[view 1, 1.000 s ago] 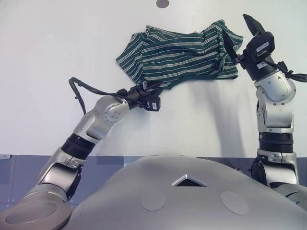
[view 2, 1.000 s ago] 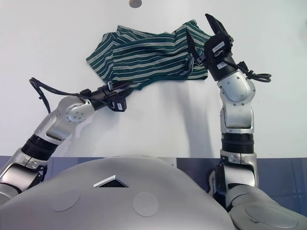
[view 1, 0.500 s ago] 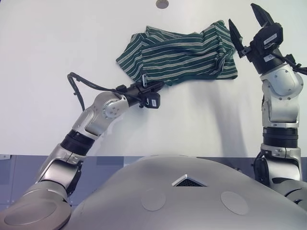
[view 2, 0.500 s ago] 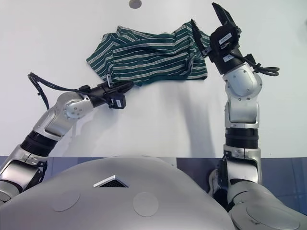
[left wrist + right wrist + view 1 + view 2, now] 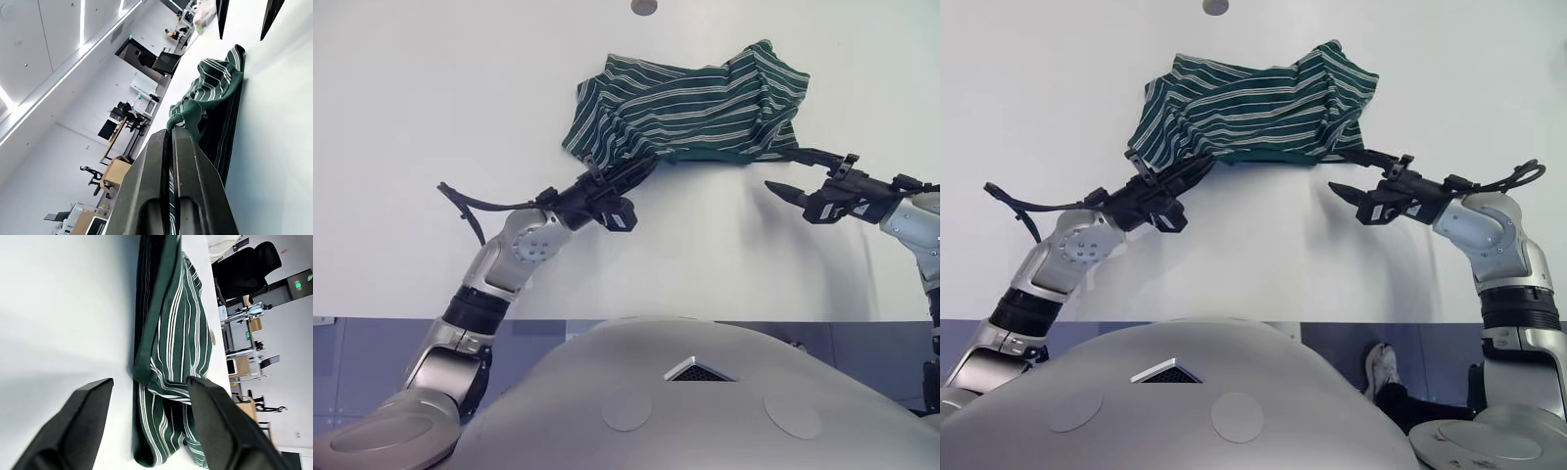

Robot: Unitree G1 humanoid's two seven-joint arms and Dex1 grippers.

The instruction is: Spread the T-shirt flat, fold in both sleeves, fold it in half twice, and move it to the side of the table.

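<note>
**Right gripper (image 5: 775, 166) faces the free corner**

Fingers spread and empty, it sits just beside the T-shirt's (image 5: 690, 98) near right corner. The left gripper (image 5: 634, 170) pinches the near left hem. The bunched T-shirt's long axis runs between them.

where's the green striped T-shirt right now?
Head views: the green white-striped T-shirt lies bunched at the far centre of the white table, its near-left corner pinched in the left gripper, with the open right gripper just beside its near-right hem.
</note>
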